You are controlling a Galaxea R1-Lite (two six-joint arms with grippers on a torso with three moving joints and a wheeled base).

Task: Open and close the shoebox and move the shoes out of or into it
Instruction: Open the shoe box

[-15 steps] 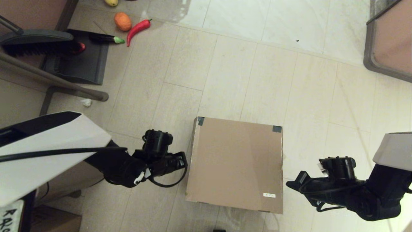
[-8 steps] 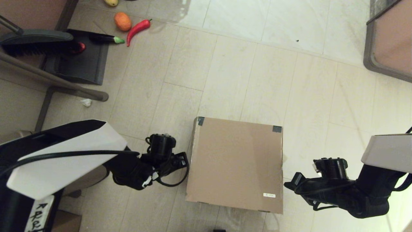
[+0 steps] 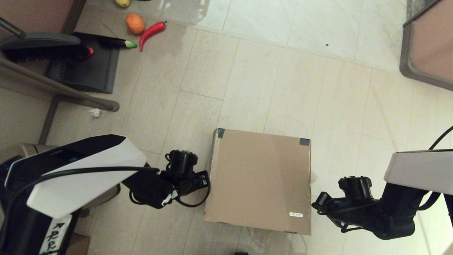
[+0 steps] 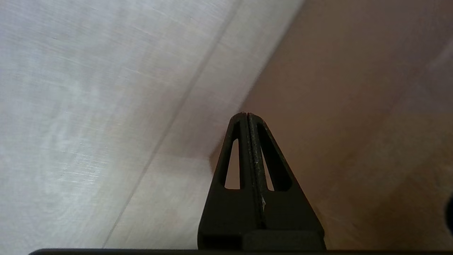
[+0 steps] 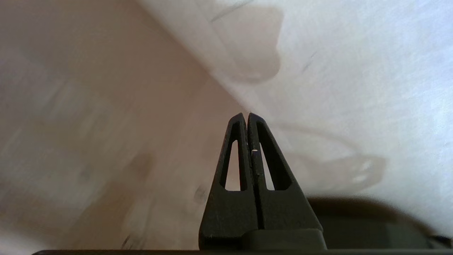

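Shoebox (image 3: 260,179) lies lid-down-shut on the floor tiles (image 3: 247,71) between left gripper (image 3: 204,180) and right gripper (image 3: 316,203), both clenched empty at its sides; risk: closed tips slip off the lid edge, shoving the box instead of lifting.

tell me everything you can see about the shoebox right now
The shoebox is a large, flat, nearly square brown cardboard box sitting on the tiled floor with its lid shut. Black tape marks the lid's two far corners, and a small white label sits near its near right corner. The shut left gripper is at its left edge and the shut right gripper at its right edge; whether either touches it cannot be told. No shoes are visible.
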